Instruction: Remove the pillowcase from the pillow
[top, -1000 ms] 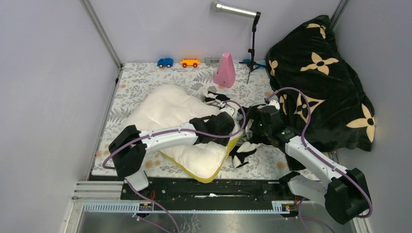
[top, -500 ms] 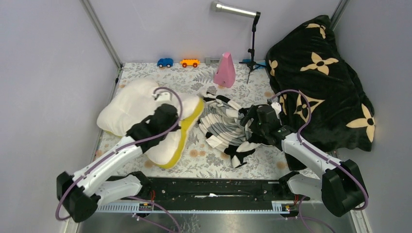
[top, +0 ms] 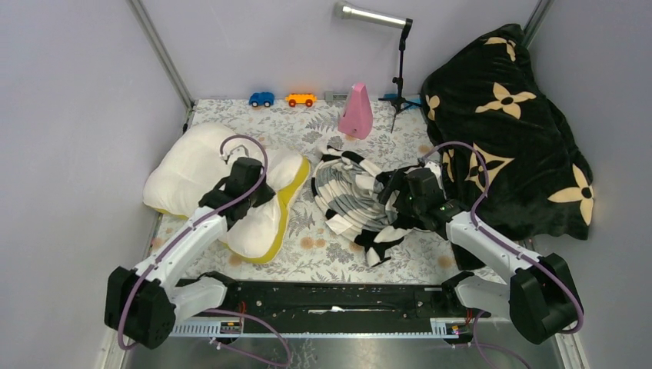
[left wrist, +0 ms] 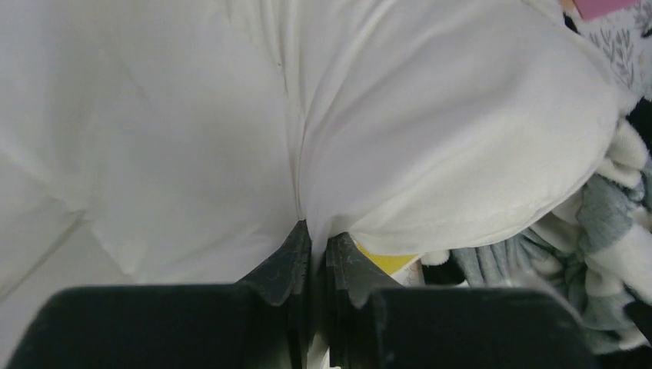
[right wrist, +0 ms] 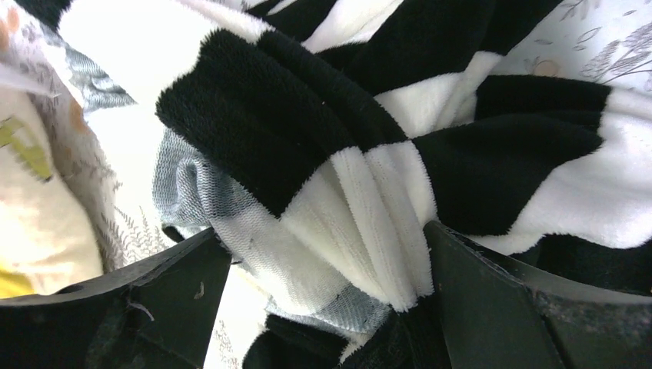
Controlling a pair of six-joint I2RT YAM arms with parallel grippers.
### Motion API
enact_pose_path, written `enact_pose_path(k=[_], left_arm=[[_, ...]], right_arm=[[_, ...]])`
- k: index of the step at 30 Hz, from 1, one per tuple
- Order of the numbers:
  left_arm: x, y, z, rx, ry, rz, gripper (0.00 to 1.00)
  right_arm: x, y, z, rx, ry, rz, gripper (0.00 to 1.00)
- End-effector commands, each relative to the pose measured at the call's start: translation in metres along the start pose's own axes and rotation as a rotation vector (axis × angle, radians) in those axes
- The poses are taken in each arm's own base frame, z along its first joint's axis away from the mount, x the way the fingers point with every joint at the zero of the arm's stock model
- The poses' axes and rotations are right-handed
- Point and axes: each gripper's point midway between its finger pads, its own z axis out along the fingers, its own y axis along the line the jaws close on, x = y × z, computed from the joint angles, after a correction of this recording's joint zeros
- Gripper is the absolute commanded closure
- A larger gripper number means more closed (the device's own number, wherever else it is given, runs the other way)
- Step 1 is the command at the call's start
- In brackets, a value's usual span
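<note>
Pillow [top: 188,163]: cream-white, puffy, uncovered, lying flat on the table's left side, yellow edge band turned toward centre.

Pillowcase [top: 346,192]: black and cream stripes, fully off, crumpled in a loose heap mid-table, just beside the pillow's yellow edge.

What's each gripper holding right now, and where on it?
Left gripper pinches a fold of the pillow near its yellow edge. Right gripper stands open around bunched pillowcase, not clamping it.

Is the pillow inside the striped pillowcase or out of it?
Out. The bare white pillow lies left of the crumpled pillowcase; no striped fabric covers it.
</note>
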Motion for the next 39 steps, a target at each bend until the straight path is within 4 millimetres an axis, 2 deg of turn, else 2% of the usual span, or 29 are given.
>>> enact_pose_path(k=[1,3,8,12,15,16,17,19,20,24,27,30,34,37,38,39], left_arm=[[0.003,-0.030,0.019,0.132,0.030,-0.113,1.00],[-0.010,-0.040,0.029,0.132,0.001,-0.142,1.00],[-0.061,-0.072,0.060,0.085,-0.077,-0.154,1.00],[-0.105,-0.105,0.078,0.110,-0.173,-0.177,1.00],[-0.129,-0.133,0.085,0.160,-0.198,-0.135,1.00],[-0.136,-0.145,0.084,0.194,-0.195,-0.109,0.93],[-0.142,-0.156,0.082,0.220,-0.191,-0.092,0.68],[-0.151,-0.164,0.070,0.237,-0.193,-0.084,0.07],[-0.154,-0.167,0.062,0.254,-0.201,-0.066,0.02],[-0.157,-0.156,0.024,0.290,-0.249,-0.002,0.01],[-0.144,-0.128,0.005,0.278,-0.292,0.041,0.01],[-0.131,-0.106,-0.010,0.292,-0.350,0.083,0.01],[-0.107,-0.068,0.003,0.221,-0.391,0.082,0.01],[-0.088,-0.043,0.017,0.179,-0.426,0.093,0.01],[-0.079,-0.032,0.023,0.157,-0.426,0.105,0.01],[-0.078,-0.023,0.026,0.124,-0.443,0.110,0.01]], right_arm=[[0.013,0.010,0.003,-0.057,0.084,-0.045,0.00],[0.019,0.010,0.006,-0.052,0.117,-0.042,0.00],[0.028,0.021,0.008,-0.106,0.177,-0.039,0.00],[0.021,0.035,-0.001,-0.172,0.169,-0.059,0.01],[0.010,0.043,-0.010,-0.204,0.132,-0.077,0.00],[0.007,0.044,-0.012,-0.207,0.118,-0.083,0.00],[0.003,0.045,-0.015,-0.206,0.105,-0.086,0.00],[-0.006,0.045,-0.020,-0.199,0.065,-0.095,0.00],[-0.011,0.044,-0.023,-0.192,0.039,-0.096,0.00],[-0.035,0.048,-0.038,-0.213,-0.082,-0.091,0.01],[-0.058,0.051,-0.054,-0.244,-0.215,-0.082,0.01],[-0.084,0.042,-0.066,-0.225,-0.393,-0.083,0.01],[-0.111,0.012,-0.066,-0.067,-0.562,-0.085,0.01],[-0.126,-0.009,-0.059,0.076,-0.604,-0.088,0.01],[-0.132,-0.012,-0.057,0.082,-0.616,-0.071,0.01],[-0.139,-0.017,-0.055,0.080,-0.617,-0.042,0.01]])
